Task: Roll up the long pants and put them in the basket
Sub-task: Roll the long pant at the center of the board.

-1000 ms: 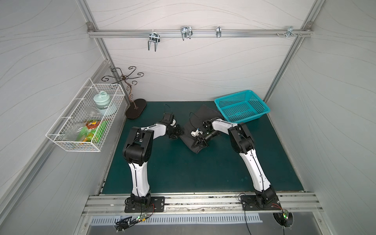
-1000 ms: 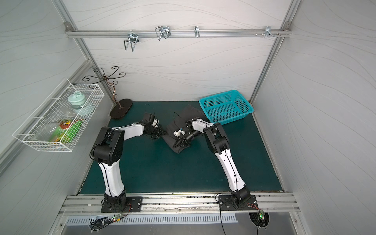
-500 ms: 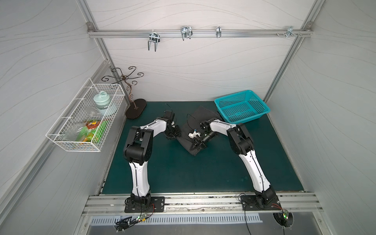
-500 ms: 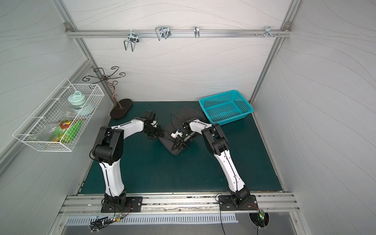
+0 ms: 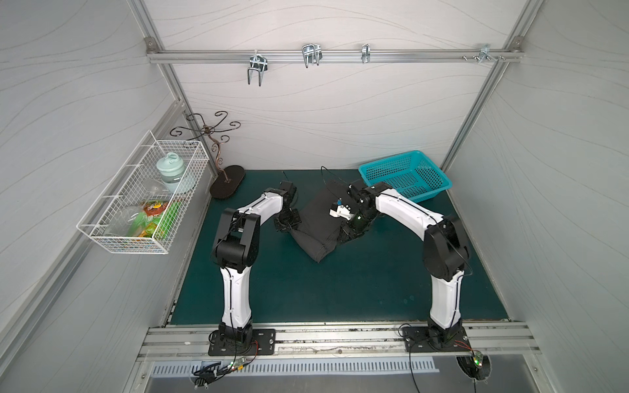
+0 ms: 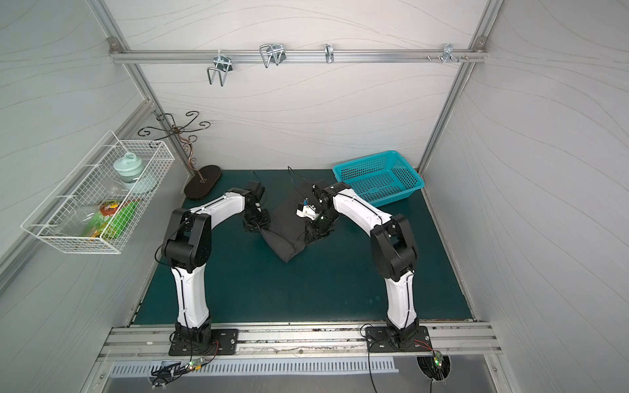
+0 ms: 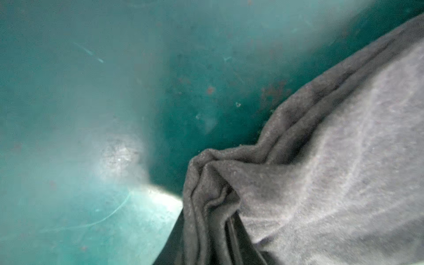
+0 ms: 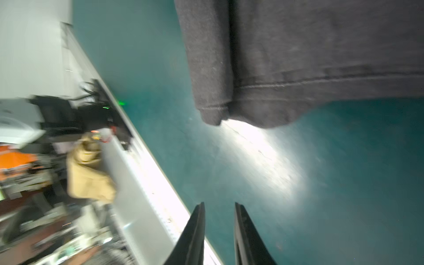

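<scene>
Plainly, the wire basket (image 5: 177,142) holds a jar (image 5: 170,168); long pants (image 5: 318,224) lie between the released right hand (image 8: 219,206) and the left hand (image 5: 287,225), which grips them.

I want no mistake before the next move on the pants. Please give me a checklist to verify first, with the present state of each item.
1. The long pants lie on the green mat: ok.
2. Right pincer empty, jaws apart: ok.
3. Left pincer holds the cloth edge: ok.
4. Pants rolled tight: not ok, folds lie loose and bunched.
5. Teal basket apart from the pants: ok.
</scene>
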Controlling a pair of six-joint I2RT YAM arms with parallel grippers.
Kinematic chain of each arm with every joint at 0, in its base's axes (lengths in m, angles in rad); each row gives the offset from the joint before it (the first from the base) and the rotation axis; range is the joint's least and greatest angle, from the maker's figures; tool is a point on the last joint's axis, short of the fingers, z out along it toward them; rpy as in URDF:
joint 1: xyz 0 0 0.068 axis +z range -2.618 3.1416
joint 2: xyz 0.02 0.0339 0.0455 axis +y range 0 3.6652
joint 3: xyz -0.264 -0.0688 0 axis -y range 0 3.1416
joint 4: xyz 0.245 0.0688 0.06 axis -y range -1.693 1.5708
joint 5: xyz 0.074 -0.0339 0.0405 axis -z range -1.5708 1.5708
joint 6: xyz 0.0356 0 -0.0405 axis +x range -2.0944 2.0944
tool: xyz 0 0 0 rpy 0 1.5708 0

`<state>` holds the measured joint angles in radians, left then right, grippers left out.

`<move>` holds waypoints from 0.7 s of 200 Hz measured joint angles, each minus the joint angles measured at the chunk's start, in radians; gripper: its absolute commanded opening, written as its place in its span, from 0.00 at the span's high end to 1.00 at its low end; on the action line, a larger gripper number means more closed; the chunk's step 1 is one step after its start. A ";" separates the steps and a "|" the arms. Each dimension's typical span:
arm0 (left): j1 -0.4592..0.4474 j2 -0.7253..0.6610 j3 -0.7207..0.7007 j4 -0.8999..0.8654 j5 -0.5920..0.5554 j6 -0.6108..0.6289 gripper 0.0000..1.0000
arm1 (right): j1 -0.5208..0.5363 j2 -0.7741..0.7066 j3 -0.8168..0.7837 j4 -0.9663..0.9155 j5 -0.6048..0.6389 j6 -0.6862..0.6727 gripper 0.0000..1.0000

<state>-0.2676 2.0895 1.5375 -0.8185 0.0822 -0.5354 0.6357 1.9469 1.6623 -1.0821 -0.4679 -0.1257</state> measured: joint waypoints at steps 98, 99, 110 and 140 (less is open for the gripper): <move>-0.050 0.103 0.174 -0.179 -0.086 -0.027 0.77 | 0.467 -0.090 -0.205 0.245 0.730 -0.012 0.51; -0.050 0.103 0.175 -0.180 -0.086 -0.027 0.77 | 0.470 -0.090 -0.204 0.246 0.736 -0.014 0.50; -0.050 0.108 0.184 -0.188 -0.085 -0.027 0.77 | 0.512 -0.068 -0.192 0.267 0.811 -0.015 0.48; -0.050 0.116 0.196 -0.200 -0.081 -0.030 0.77 | 0.606 0.031 -0.141 0.320 0.980 -0.014 0.34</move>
<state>-0.3180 2.2055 1.7336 -1.0183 0.0010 -0.5655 1.2415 1.9781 1.5215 -0.7624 0.5125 -0.1402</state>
